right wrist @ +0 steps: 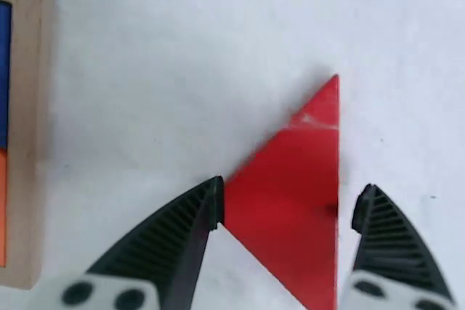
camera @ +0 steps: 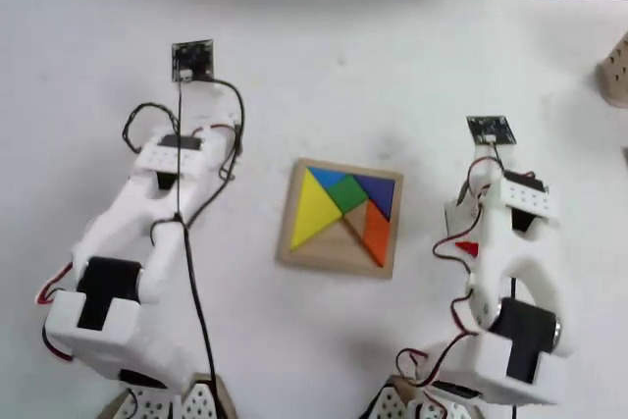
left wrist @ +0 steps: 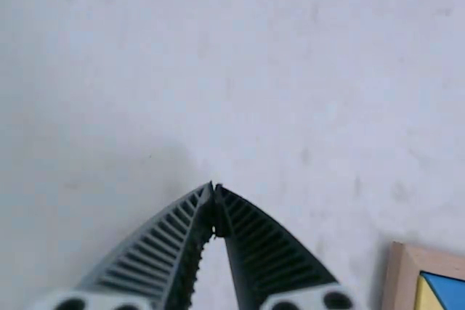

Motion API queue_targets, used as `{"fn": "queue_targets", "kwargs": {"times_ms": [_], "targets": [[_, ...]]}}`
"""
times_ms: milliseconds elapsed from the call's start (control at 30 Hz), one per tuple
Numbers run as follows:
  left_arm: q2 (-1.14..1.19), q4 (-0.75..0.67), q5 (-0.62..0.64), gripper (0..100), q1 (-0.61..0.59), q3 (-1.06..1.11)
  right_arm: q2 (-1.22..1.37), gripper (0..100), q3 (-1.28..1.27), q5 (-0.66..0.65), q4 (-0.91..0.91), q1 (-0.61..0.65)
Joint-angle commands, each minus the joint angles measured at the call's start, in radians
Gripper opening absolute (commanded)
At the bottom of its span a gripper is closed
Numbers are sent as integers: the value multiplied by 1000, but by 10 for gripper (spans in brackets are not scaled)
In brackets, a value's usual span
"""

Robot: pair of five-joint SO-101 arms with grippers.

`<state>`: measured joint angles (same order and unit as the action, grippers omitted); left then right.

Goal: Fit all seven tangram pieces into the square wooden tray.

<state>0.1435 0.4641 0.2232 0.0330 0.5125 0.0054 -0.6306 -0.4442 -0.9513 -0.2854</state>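
The square wooden tray (camera: 337,265) lies in the middle of the table between the two arms. In it sit a yellow triangle (camera: 313,211), a green piece (camera: 345,194), a blue piece (camera: 379,193) and an orange piece (camera: 376,233); a patch of the tray floor near its front is bare wood. A red triangle (right wrist: 298,179) lies flat on the table to the right of the tray, also the red triangle (camera: 468,248) under the right arm. My right gripper (right wrist: 290,197) is open, one finger on each side of it. My left gripper (left wrist: 214,192) is shut on nothing, over bare table left of the tray corner (left wrist: 405,266).
A pale wooden object (camera: 615,72) stands at the table's far right edge. Black and red cables (camera: 196,233) trail along the left arm. White table surface stretches beyond the tray toward the far edge.
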Motion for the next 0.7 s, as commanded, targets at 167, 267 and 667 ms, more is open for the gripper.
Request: {"fn": "queue_targets", "kwargs": {"times_ms": [167, 267, 667], "targets": [[-7, 9, -6, 24, -13, -46, 131, 246, 160, -37, -116, -10], [-7, 9, -6, 24, -15, -46, 131, 156, 160, -37, -119, -10], [-7, 9, -6, 24, -13, -46, 134, 74, 160, -29, -116, -13]]}}
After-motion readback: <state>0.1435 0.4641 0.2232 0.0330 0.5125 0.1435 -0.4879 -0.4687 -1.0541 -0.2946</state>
